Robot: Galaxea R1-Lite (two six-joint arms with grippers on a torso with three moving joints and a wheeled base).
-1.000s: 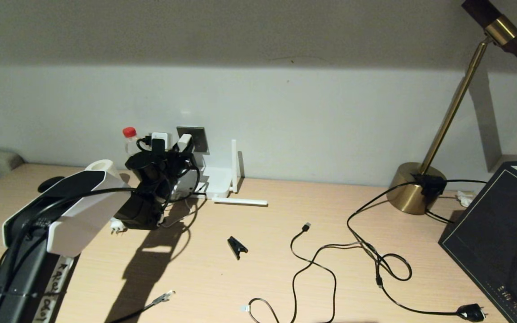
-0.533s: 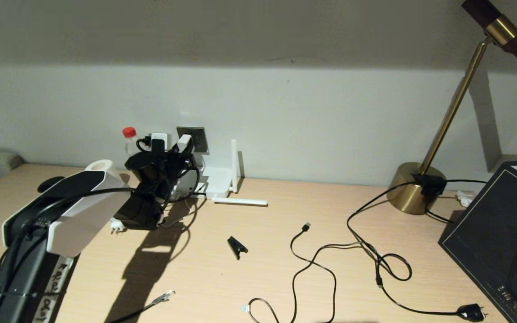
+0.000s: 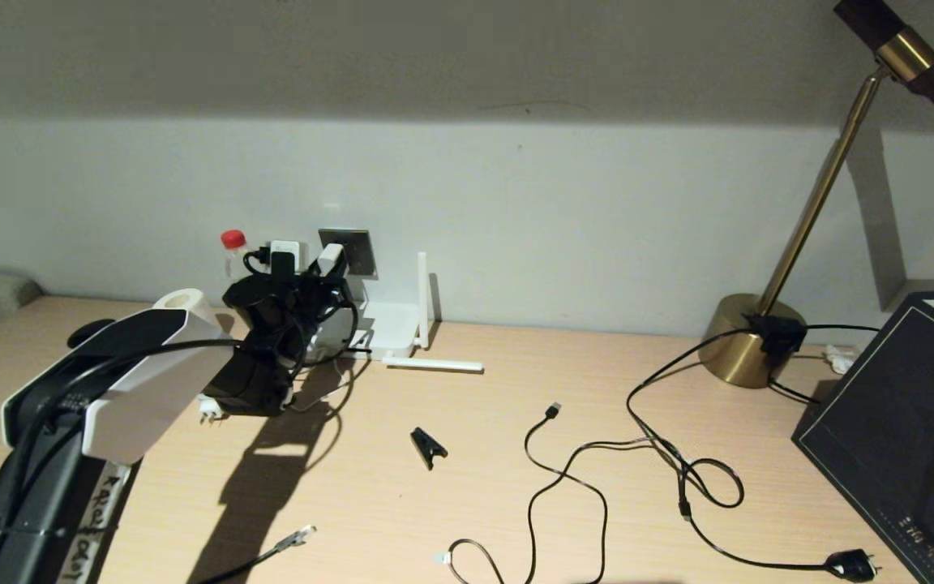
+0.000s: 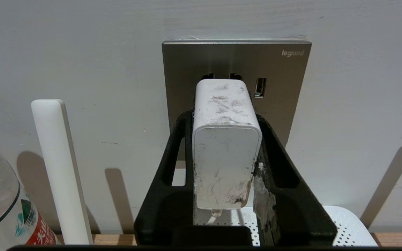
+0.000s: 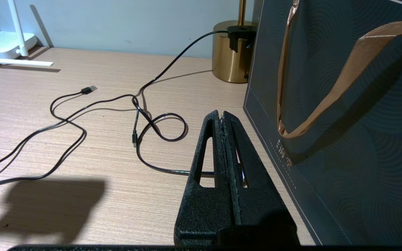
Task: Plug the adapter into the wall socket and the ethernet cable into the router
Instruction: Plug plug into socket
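My left gripper [image 4: 223, 116] is shut on the white adapter [image 4: 226, 146], one black finger on each side. The adapter's far end sits against the grey wall socket [image 4: 236, 59], just below two dark slots; its prongs are hidden. In the head view the left gripper [image 3: 309, 272] holds the adapter [image 3: 331, 259] at the socket [image 3: 357, 250] on the back wall. The white router [image 3: 394, 328] lies below the socket. The ethernet cable's clear connector [image 3: 298, 535] lies near the table's front edge. My right gripper [image 5: 221, 116] is shut and empty, low over the table beside a dark bag.
A red-capped bottle [image 3: 233, 251] stands left of the socket, with a round travel plug [image 3: 209, 408] below my left wrist. A black clip [image 3: 428, 446], a USB-tipped cable [image 3: 552, 411] and a power-plug cable [image 3: 852, 564] lie mid-table. Brass lamp [image 3: 751, 341] and dark bag [image 3: 897, 422] are at the right.
My left arm has shifted very slightly to the left; the adapter stays at the socket. Nothing else has moved.
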